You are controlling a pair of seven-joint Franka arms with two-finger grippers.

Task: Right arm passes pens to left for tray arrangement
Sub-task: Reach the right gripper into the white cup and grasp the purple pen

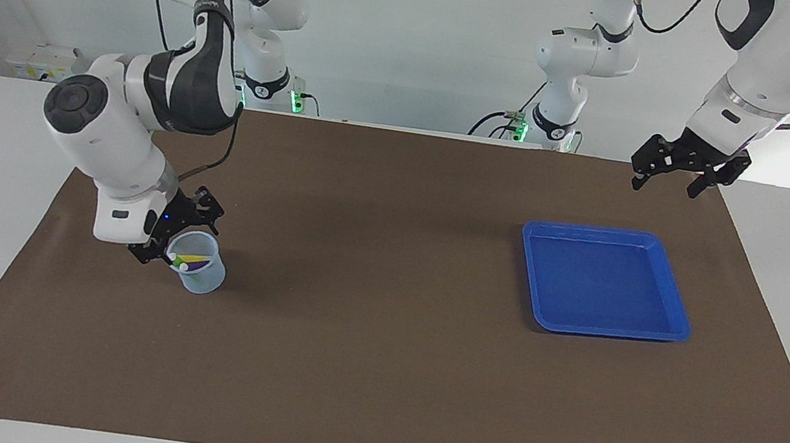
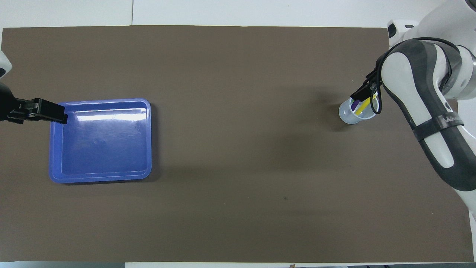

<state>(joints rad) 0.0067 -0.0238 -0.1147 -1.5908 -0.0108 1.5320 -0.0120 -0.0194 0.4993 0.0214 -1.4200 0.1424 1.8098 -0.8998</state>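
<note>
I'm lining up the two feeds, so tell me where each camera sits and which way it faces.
Facing view: high across the table, looking at the robots; both arms show in part, right claw at the cup, left claw waiting.
Overhead view: above the robots' end, looking steeply down; left claw and right forearm show.
Shared: cup, pens, tray, half a turn apart.

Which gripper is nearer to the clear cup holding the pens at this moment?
Right. The right gripper is at the rim of the clear cup, by the pens. The left gripper waits at the other end of the table, near the blue tray.
</note>
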